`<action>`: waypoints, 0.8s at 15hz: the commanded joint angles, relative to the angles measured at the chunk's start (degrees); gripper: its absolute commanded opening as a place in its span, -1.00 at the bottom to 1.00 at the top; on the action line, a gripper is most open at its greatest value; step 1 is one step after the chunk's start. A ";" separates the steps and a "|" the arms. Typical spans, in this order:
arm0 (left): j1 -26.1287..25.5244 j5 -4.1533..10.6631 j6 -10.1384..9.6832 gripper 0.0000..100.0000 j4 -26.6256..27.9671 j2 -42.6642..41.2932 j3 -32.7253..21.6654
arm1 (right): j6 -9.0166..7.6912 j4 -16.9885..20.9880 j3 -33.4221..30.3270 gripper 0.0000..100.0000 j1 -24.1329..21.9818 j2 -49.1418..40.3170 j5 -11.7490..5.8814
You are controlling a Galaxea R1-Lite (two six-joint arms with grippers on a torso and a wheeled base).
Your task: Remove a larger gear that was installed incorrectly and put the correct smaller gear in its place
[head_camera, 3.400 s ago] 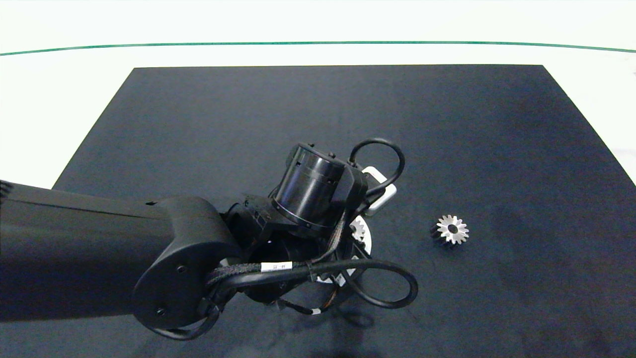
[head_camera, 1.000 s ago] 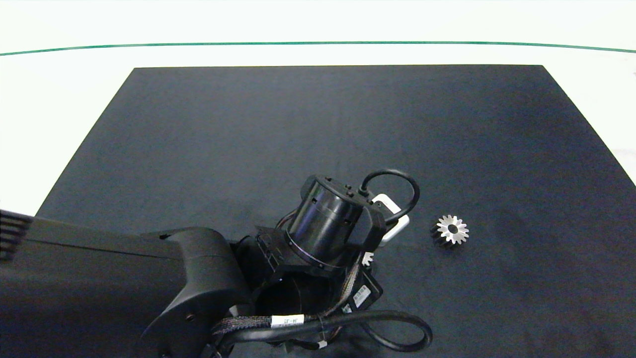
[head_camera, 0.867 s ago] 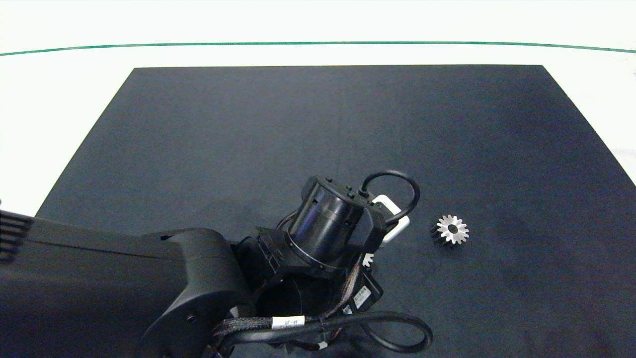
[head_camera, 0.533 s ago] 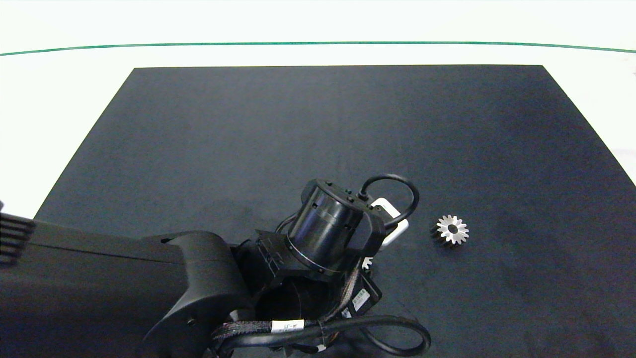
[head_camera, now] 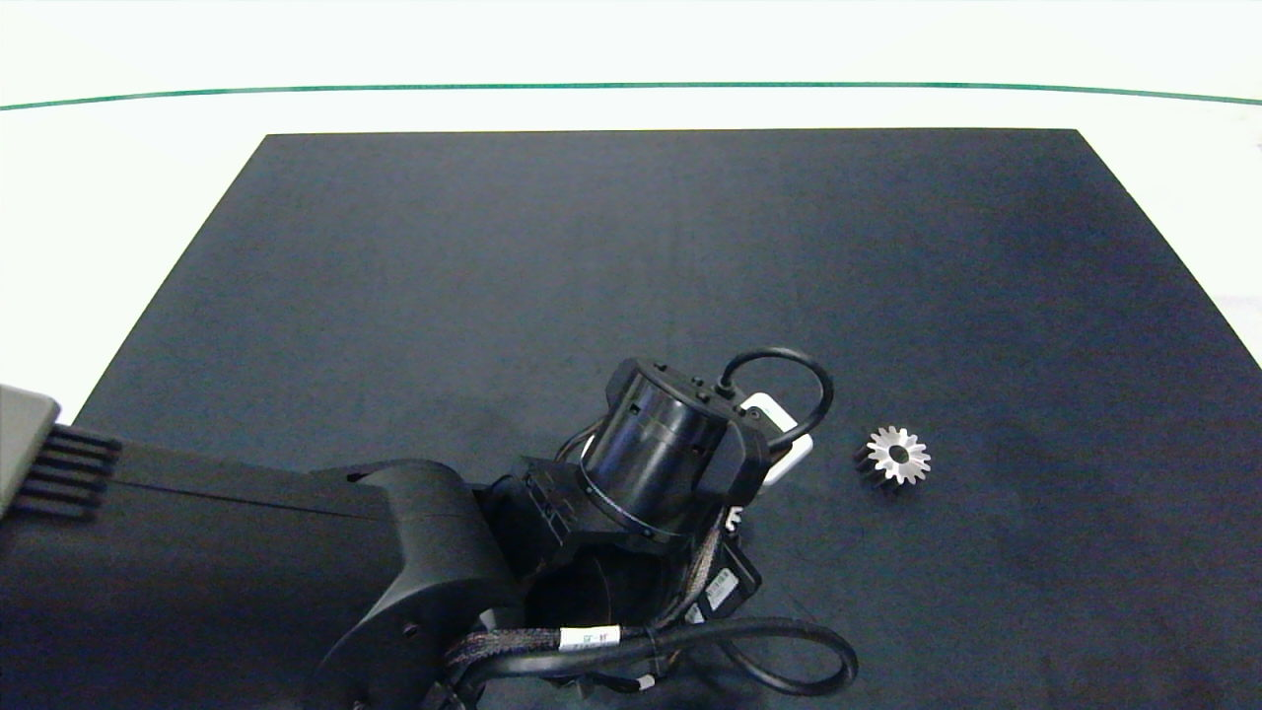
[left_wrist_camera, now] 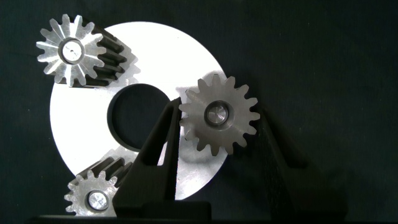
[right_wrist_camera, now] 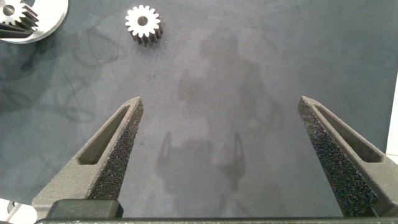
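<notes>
The smaller gear (left_wrist_camera: pixel 219 116), silver with short blunt teeth, hangs over the rim of a white disc (left_wrist_camera: pixel 81 124). My left gripper (left_wrist_camera: pixel 219 119) is shut on it, one dark finger on each side. In the head view the left arm (head_camera: pixel 651 463) hides the disc, and only a few of the gear's teeth (head_camera: pixel 732 518) peek out. The larger gear (head_camera: pixel 895 456), star-toothed with a dark bore, lies alone on the black mat to the right, also seen as the larger gear (right_wrist_camera: pixel 143 23). My right gripper (right_wrist_camera: pixel 221 109) hangs open over bare mat, outside the head view.
Two more gears sit on pegs on the disc, one star-toothed (left_wrist_camera: pixel 71 51) and one small (left_wrist_camera: pixel 93 196), around a round centre hole (left_wrist_camera: pixel 140 115). The black mat (head_camera: pixel 631 256) lies on a white table. The disc's edge (right_wrist_camera: pixel 46 25) shows in the right wrist view.
Over 3.4 s the left arm moved toward the near edge and rightward, covering the disc. In the last second it edged slightly further. The gear on the mat has not moved.
</notes>
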 commanded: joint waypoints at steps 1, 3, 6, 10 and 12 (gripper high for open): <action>0.01 0.11 -0.04 -0.62 -0.07 0.75 0.01 | -0.06 0.05 0.33 1.00 0.01 -0.08 -0.10; 0.01 0.11 0.04 -0.62 -0.07 0.75 0.01 | -0.06 0.05 0.42 1.00 0.09 -0.34 -0.10; 0.18 0.11 -0.13 1.00 -0.07 0.75 -0.25 | -0.06 0.05 0.42 1.00 0.09 -0.34 -0.10; 0.18 0.11 -0.31 1.00 0.10 -0.13 -0.52 | -0.06 0.14 0.68 1.00 0.09 -0.34 -0.10; 0.36 0.11 -0.40 1.00 0.28 -1.98 -0.17 | -0.06 0.05 0.86 1.00 0.01 -0.43 -0.10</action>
